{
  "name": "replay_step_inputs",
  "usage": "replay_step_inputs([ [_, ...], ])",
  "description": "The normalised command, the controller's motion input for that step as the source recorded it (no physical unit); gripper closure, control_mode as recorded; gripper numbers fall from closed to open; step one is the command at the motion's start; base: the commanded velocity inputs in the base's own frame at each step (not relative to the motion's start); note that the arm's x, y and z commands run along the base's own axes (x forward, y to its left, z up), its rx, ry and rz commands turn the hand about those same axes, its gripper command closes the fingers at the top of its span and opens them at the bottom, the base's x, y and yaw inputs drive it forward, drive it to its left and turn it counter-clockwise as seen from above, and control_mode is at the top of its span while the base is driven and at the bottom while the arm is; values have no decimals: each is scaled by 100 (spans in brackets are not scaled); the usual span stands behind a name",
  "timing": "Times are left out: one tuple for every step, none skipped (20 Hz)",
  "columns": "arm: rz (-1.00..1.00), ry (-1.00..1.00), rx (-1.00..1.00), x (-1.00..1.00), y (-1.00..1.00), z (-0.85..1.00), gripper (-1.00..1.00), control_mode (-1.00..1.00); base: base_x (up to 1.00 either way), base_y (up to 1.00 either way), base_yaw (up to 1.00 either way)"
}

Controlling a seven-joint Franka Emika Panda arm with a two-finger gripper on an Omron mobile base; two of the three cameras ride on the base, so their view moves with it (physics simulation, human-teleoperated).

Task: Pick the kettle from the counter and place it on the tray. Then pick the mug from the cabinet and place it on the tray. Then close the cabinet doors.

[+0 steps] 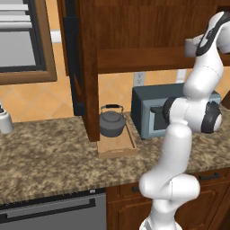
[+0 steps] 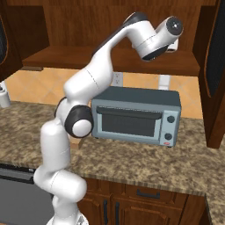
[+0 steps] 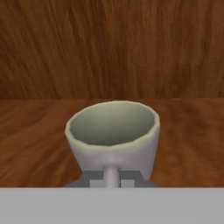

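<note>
Nearest, the speckled surface (image 1: 49,152) runs across the front, its near edge over a grey appliance front (image 1: 49,211) and wooden drawers (image 2: 145,195). On it, the tray (image 1: 117,148) lies lengthwise away from the front edge, just right of the left cabinet door (image 1: 85,67), which hangs open and comes down close beside the tray's left rim. The kettle (image 1: 111,121) sits on the far half of the tray, upright, handle arched over it; the near half of the tray is bare. A grey-blue toaster oven (image 2: 136,115) stands just to the right of the tray, leaving a narrow gap between them. A white bottle-like thing (image 1: 4,120) stands well apart at the far left of the surface. The right door (image 2: 213,66) also stands open, reaching down past the oven's right side.

Higher and farther back, the arm reaches up into the cabinet (image 2: 110,26), the hand over the shelf (image 2: 88,59). In the hand view the mug (image 3: 113,135) hangs tilted in the grip, lifted off the shelf, its handle (image 3: 112,176) turned toward the camera, the back wall behind it. The pincer (image 3: 112,178) is closed nearly together on that handle, the finger tips (image 3: 94,178) pressed at either side of it. Bare shelf lies to both sides of the mug.
</note>
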Motion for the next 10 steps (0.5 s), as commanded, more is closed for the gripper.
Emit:
replay_step_inputs([
  [0, 0, 0, -1, 0, 0, 100, -100, 0, 0, 0],
  [0, 0, 0, -6, 0, 0, 100, -100, 0, 0, 0],
  [0, 0, 0, -9, 0, 0, 100, -100, 0, 0, 0],
  [1, -6, 0, -24, 7, 0, 100, -100, 0, 0, 0],
  [1, -12, 0, -37, 6, 0, 100, -100, 0, 0, 0],
  [1, -15, 0, -43, 16, 0, 100, -100, 0, 0, 0],
  [1, -17, 0, -46, 17, -6, 100, -100, 0, 0, 0],
  [1, -15, 0, -52, 12, -1, 100, -100, 0, 0, 0],
  [1, -15, 0, -53, 11, 0, 100, -100, 0, 0, 0],
  [1, -15, 0, -56, 10, 0, 100, -100, 0, 0, 0],
])
